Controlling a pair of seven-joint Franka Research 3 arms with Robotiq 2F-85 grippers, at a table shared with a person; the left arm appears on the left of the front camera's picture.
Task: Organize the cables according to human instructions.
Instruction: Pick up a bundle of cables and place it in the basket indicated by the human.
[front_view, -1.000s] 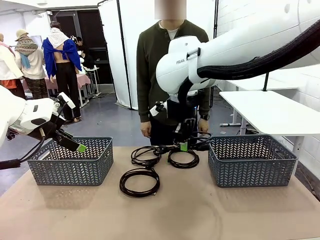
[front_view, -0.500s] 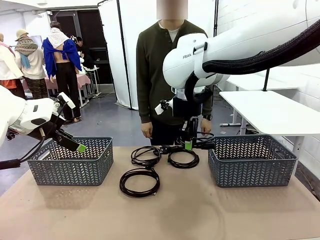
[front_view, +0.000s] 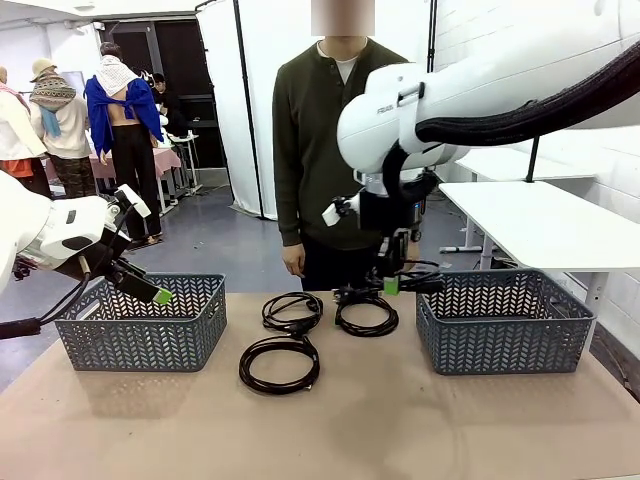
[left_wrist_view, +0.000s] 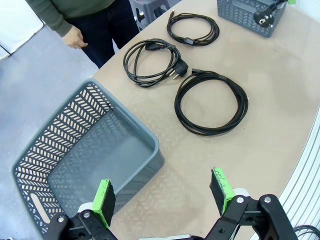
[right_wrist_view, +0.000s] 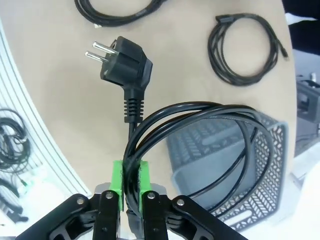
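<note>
At the left end of the tabletop (front_view: 400, 425): left basket (front_view: 140, 335), grey lattice walls, long axis running left to right. The left wrist view shows its smooth grey floor from wall to wall. The left tool (front_view: 160, 296) hangs above this basket, green pads spread wide and gripping nothing.

Middle of the tabletop: three black cables, each a flat round coil.
- Near cable (front_view: 279, 363): the largest coil, nearest the robot.
- Far-left cable (front_view: 292, 312): its plug lies on the coil's near right side, pointing toward the near cable and just beside it.
- Far-middle cable (front_view: 366, 317): a thinner coil, to the right of the far-left cable.

Right of middle: right tool (front_view: 392, 285), pads closed tight on the strands of the fourth cable (front_view: 420, 283), which is held above the tabletop. From the front this coil shows nearly edge-on, long axis left to right, its right part over the left rim of the right basket (front_view: 505, 330). In the right wrist view its plug (right_wrist_view: 122, 62) stands straight out beyond the pads, both pins pointing sideways, to the left of the view, over bare tabletop just beside that basket.

Right end: the right basket, same grey lattice, long axis left to right.
</note>
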